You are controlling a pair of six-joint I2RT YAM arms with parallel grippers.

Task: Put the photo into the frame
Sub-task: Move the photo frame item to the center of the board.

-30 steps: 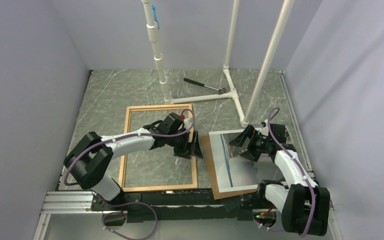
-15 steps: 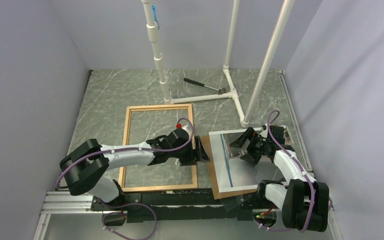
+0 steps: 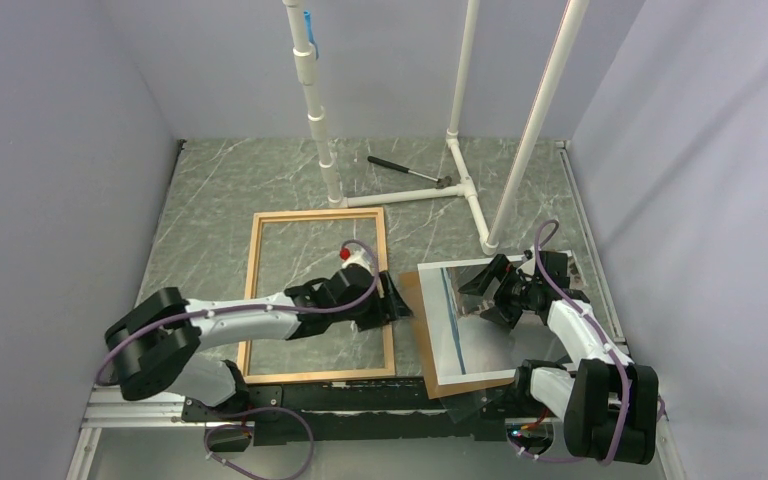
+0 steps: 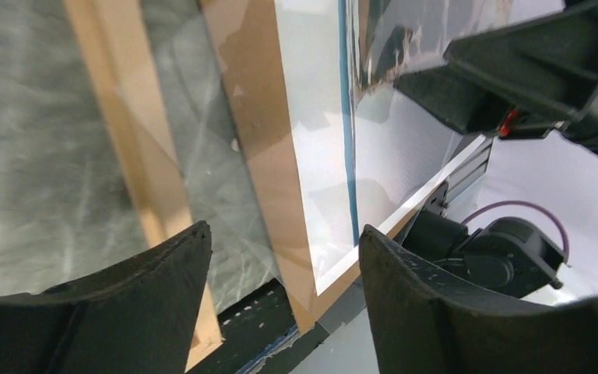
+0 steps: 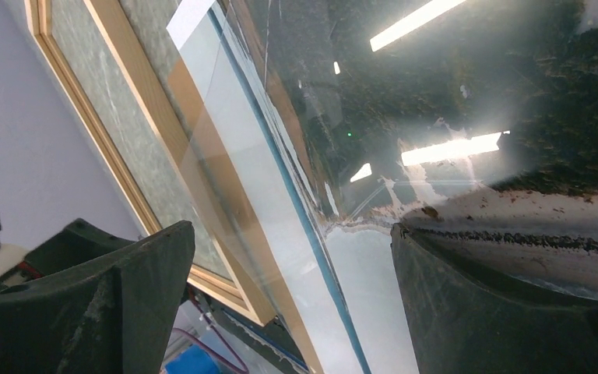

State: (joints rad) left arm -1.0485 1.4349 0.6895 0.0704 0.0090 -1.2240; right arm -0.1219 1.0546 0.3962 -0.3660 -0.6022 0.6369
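The light-wood frame (image 3: 315, 212) lies flat at centre left, with table showing through it. The photo (image 3: 480, 345) lies face up at the right on the brown backing board (image 3: 418, 330). My left gripper (image 3: 392, 305) is open and empty, low over the frame's right border, beside the board's left edge. In the left wrist view the gripper (image 4: 284, 265) spans the frame border (image 4: 117, 117), the board (image 4: 257, 140) and the photo (image 4: 319, 140). My right gripper (image 3: 480, 295) is open and empty above the photo's far part. In the right wrist view (image 5: 292, 257) the frame's border, the board and the photo's left edge fill the gap.
A hammer (image 3: 408, 171) lies at the back beside a white pipe stand (image 3: 460, 185) with uprights. Grey walls close in on both sides. An aluminium rail (image 3: 140, 405) runs along the near edge. The board's near corner overhangs the table's near edge.
My left arm has turned its gripper, which stayed at the frame's right border by the board. The right gripper shifted slightly, then stayed still.
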